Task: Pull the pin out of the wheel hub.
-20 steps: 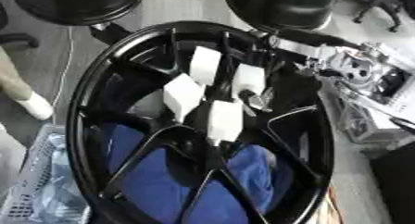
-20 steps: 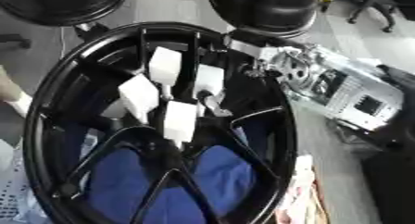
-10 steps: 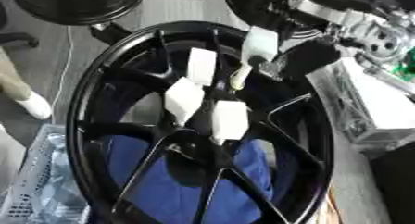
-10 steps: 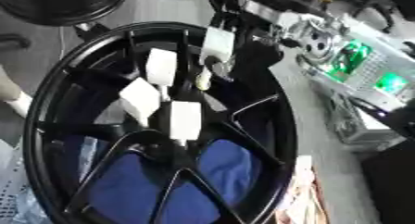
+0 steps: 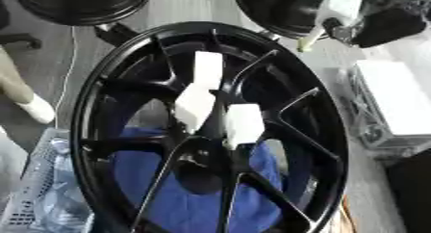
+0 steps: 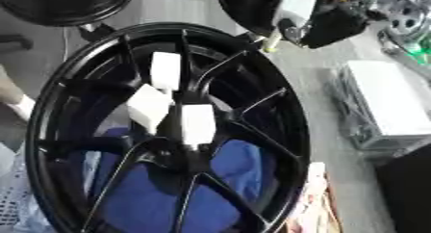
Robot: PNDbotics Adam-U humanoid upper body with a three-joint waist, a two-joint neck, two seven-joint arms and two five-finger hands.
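A large black wheel hub (image 5: 333,131) lies flat and fills the view. Three white block-headed pins stand near its centre: one (image 5: 208,69) toward the back, one (image 5: 195,107) on the left, one (image 5: 244,123) on the right. Another white pin (image 6: 295,6) with a cream tip (image 6: 271,43) hangs in the air above the hub's far right rim, clear of the spokes. My black right hand (image 6: 338,21) at the top right is shut on it. My left hand shows in no view.
Blue cloth (image 5: 194,198) lies under the spokes. Two more black wheels sit at the back, top left (image 5: 80,3) and top centre (image 5: 278,13). A grey case (image 5: 391,102) stands right of the hub. A mesh basket (image 5: 33,188) and a person's shoe (image 5: 35,109) are on the left.
My right hand has lifted one white pin up out of the hub and carried it back and right. The hub has also turned a little.
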